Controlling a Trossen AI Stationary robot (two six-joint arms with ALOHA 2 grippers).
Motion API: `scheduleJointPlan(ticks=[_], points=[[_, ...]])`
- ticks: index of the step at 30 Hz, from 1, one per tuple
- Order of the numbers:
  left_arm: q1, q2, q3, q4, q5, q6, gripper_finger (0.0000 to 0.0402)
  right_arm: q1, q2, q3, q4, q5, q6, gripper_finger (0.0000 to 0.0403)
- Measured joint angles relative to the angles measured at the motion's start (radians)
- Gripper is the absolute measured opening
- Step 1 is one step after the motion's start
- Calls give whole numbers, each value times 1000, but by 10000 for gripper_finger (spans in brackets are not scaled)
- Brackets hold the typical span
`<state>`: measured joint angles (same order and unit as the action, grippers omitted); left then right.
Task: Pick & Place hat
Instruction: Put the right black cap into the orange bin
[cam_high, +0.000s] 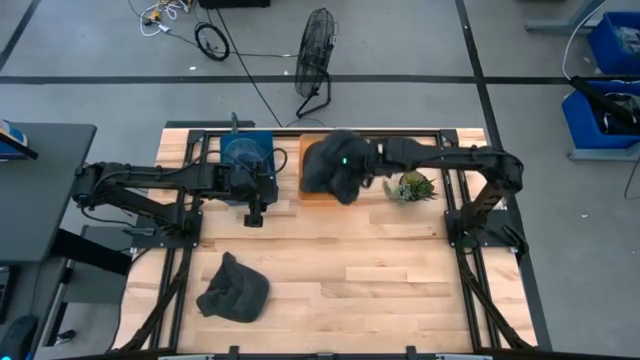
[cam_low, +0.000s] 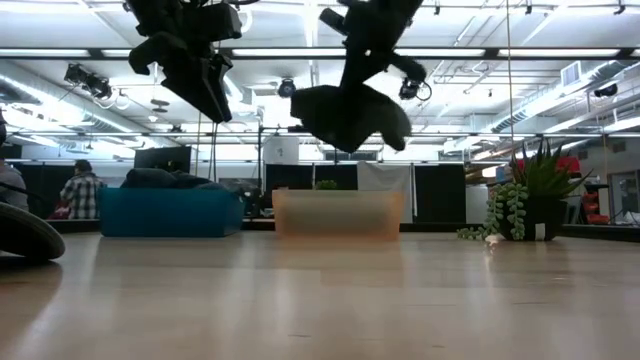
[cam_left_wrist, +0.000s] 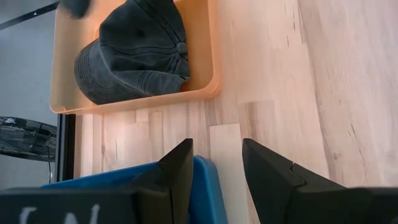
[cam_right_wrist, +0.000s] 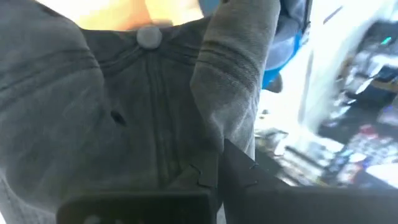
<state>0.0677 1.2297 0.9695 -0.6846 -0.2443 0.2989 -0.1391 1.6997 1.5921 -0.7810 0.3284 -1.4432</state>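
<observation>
From above, the right pincer (cam_high: 345, 172) carries a dark grey cloth cap (cam_high: 336, 166) over the shallow orange plastic bin (cam_high: 306, 194) at the back of the pale wooden table (cam_high: 380, 260). A second dark cap (cam_high: 234, 290) lies near the table's front left. The left pincer (cam_high: 254, 213) waits beside the blue plastic bin (cam_high: 246, 152). A small potted green plant (cam_high: 411, 186) stands just right of the carried cap.

At table height, the carried cap (cam_low: 350, 115) hangs well above the orange bin (cam_low: 338, 214). Dropped from there, I judge it could drape over the rim or land outside, since limp cloth falls unevenly.

The left wrist camera shows its own fingers (cam_left_wrist: 178, 172) spread and holding nothing, with another cap seen on the bin's floor (cam_left_wrist: 201, 43).

The right wrist camera shows the pincer pinching a fold of the cap's cloth (cam_right_wrist: 124, 118); a thin fold may slip early.
</observation>
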Motion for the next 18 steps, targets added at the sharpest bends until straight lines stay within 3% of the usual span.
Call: scheduleJointPlan(ticks=[4, 9, 18], points=[[0, 0, 0, 0, 0, 0, 142, -66, 13, 1, 42, -62, -174, 1], [0, 0, 0, 1, 0, 0, 142, -122, 54, 1, 43, -199, -201, 1], [1, 0, 0, 13, 0, -23, 142, -164, 194, 1, 83, -217, -343, 1]])
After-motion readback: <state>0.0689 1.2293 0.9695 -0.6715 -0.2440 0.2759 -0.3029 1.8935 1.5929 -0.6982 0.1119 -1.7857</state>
